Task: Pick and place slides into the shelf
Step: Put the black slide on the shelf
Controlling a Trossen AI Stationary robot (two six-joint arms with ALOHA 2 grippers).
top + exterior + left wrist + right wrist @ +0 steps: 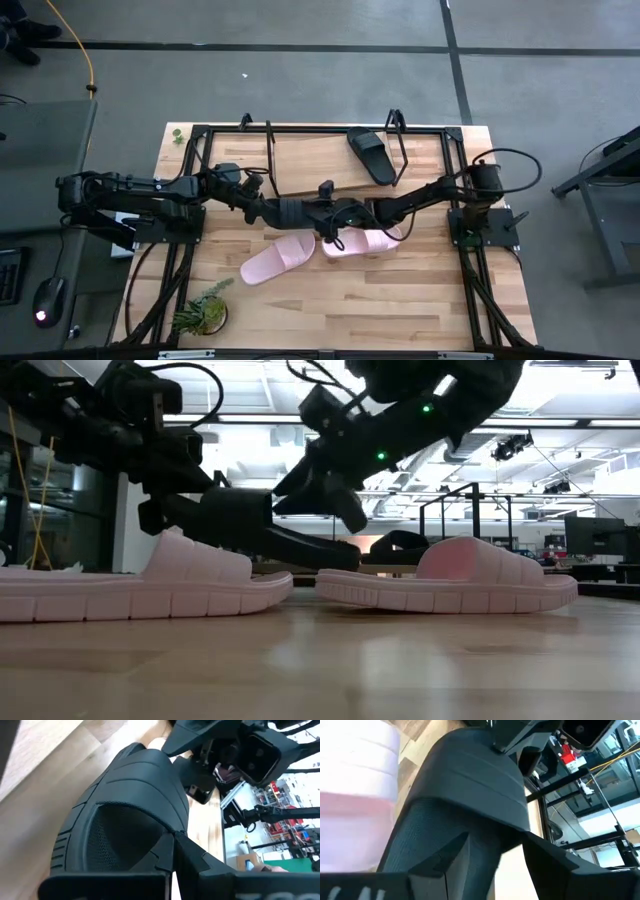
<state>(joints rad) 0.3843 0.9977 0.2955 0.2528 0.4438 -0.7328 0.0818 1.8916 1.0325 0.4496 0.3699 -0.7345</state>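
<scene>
Black slide [135,805] between both arms' fingers

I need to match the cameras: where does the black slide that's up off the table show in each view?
High view: the black wide-strap slide is mid-table, between the two arms' ends.
Low view: slide is left of centre, raised, behind the pale pink slides.
Left wrist view: slide fills the middle.
Right wrist view: slide fills the middle.
Shared landmark: the light wooden table, below it in every view.
</scene>
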